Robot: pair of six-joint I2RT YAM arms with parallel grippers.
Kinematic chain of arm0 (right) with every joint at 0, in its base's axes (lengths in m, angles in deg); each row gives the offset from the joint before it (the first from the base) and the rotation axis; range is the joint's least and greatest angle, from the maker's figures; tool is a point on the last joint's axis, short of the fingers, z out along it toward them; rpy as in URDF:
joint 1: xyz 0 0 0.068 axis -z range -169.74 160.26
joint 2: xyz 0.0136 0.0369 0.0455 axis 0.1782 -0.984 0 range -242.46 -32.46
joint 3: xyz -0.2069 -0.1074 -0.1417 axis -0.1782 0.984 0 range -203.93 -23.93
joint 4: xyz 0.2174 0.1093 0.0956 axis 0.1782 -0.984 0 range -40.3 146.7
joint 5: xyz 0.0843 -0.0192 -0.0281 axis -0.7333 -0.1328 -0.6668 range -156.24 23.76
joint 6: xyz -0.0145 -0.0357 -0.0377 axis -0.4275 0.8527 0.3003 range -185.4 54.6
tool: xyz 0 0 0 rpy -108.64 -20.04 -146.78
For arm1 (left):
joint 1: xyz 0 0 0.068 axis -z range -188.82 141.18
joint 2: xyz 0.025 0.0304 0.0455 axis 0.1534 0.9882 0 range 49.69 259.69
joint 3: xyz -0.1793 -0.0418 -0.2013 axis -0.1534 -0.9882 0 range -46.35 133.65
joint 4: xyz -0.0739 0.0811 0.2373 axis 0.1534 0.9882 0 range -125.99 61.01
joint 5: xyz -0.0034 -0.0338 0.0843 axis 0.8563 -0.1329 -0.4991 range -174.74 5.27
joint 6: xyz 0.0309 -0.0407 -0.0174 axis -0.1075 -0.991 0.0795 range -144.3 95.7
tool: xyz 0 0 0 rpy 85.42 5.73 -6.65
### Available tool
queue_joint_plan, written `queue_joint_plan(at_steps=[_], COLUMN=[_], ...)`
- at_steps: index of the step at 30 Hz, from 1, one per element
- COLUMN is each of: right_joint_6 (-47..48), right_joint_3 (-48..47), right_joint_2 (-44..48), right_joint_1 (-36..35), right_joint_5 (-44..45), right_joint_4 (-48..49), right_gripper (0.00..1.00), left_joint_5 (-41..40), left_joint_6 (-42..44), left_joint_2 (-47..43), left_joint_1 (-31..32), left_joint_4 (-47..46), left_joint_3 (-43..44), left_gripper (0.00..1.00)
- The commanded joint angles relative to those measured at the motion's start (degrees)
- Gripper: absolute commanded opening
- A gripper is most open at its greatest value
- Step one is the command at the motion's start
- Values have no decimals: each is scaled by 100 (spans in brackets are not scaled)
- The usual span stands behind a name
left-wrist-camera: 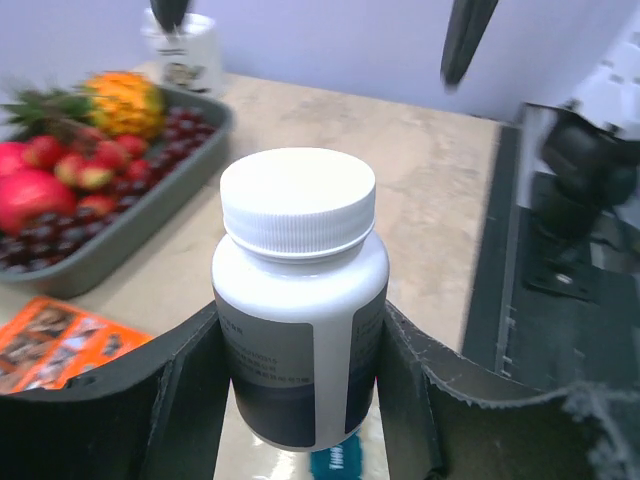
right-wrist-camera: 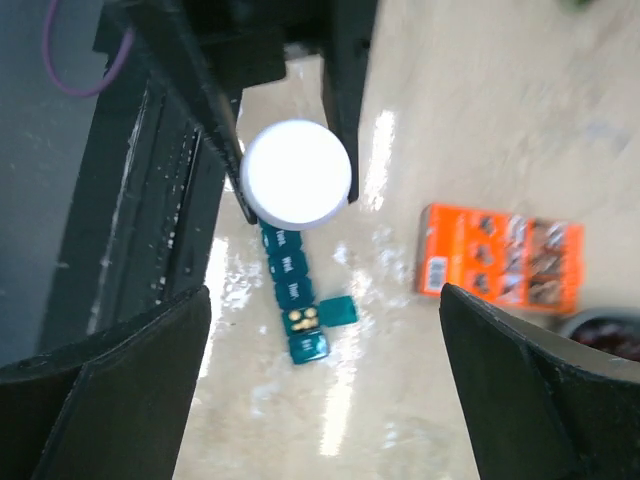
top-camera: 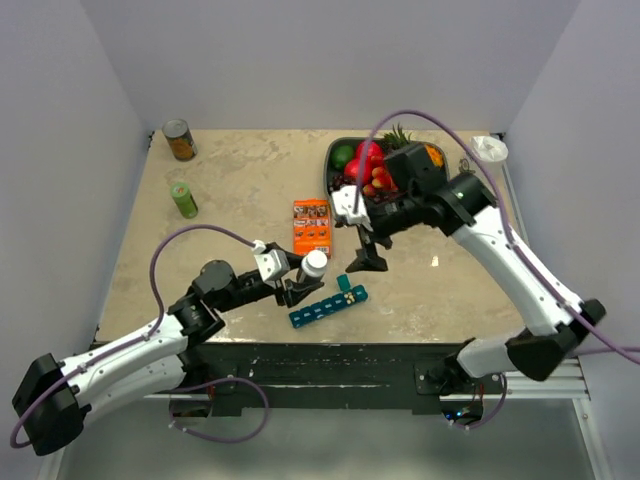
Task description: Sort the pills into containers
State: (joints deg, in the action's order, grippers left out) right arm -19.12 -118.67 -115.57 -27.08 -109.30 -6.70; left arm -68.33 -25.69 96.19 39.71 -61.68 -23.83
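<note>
White-shelled, the right arm rises from its base and bends back toward the table's middle. Its wrist is turned down, so the right gripper hangs above the table with jaws spread wide and nothing between them. The left arm reaches low and forward, and the left gripper pinches a white bottle upright. The teal containers lie just nearer than both grippers, with one lid flipped open over yellow pills.

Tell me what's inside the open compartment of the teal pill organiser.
A few tiny yellow pills lie in it, its lid flipped aside. The other compartments of the organiser are shut, hiding their contents.
</note>
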Motion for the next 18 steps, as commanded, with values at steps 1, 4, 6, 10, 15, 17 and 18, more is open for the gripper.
queue_joint_plan(at_steps=[1,4,6,10,15,17,18], right_joint_6=[2871,4423,4451,4346,3959,3880,3862], right_joint_3=[219,123,61,192,526,570,623], right_joint_2=[481,165,24,-65,40,102,154], right_joint_1=[16,-53,-176,-475,-581,-599,-607], right_joint_5=[-982,-1485,-1363,-1151,-923,-888,-905], right_joint_4=[-969,-1930,-2028,-2001,-1695,-1650,-1589], right_gripper=[99,99,99,97,88,86,85], left_joint_5=[2058,2910,3227,3360,3484,3484,3458], left_joint_6=[-204,-274,-292,-397,-582,-617,-643], left_joint_2=[104,552,860,1089,1273,1335,1344], left_joint_1=[-195,-239,-239,-248,-248,-248,-265], left_joint_4=[310,661,864,864,495,425,399], left_joint_3=[374,760,928,1087,1079,1079,1061], left_gripper=[0,0,0,0,0,0,0])
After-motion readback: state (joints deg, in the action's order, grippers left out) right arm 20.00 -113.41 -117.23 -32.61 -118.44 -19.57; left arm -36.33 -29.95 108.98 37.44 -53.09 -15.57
